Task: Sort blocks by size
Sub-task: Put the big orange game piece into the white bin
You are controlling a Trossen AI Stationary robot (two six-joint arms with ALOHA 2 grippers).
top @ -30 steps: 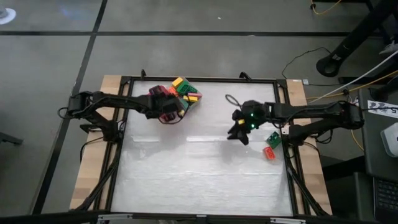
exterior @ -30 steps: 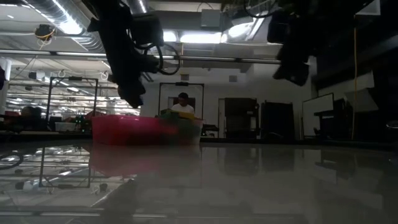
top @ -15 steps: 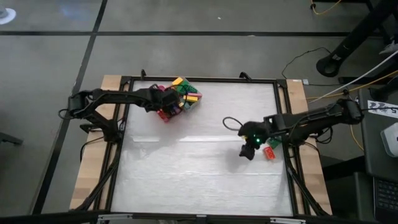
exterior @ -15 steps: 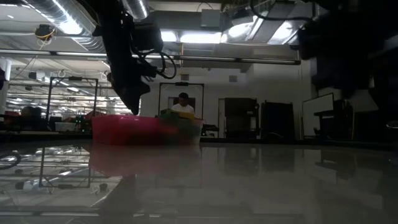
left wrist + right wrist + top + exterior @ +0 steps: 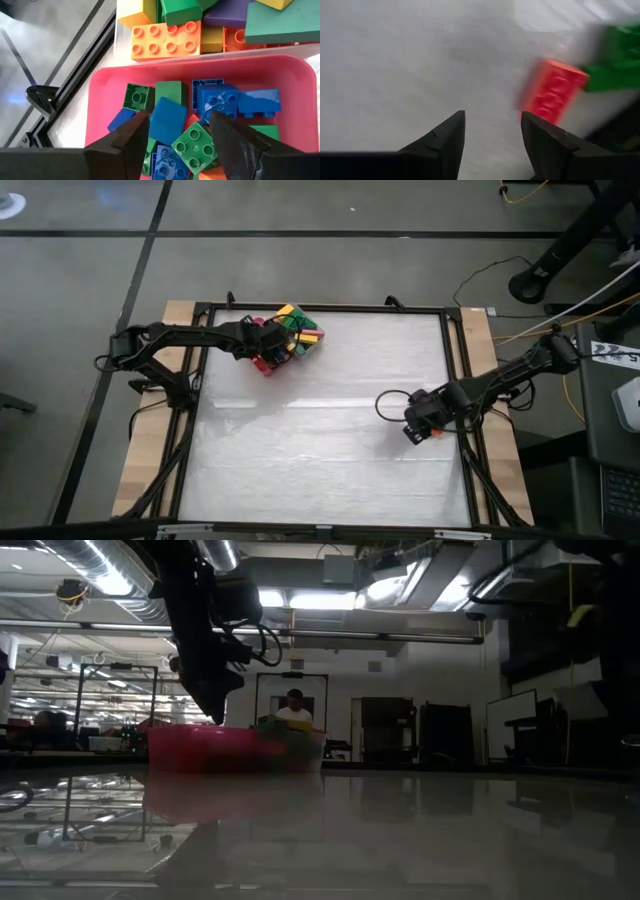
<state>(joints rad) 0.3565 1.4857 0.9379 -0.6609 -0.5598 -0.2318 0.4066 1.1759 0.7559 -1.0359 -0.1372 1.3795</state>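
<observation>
Currently left gripper open, empty, above blocks in pink tray; right gripper open beside red block.

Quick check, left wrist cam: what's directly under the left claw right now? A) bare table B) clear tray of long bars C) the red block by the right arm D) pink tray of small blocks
D. The left claw hangs open over the pink tray filled with small blue and green blocks; the clear tray with the orange bar lies beyond it.
</observation>
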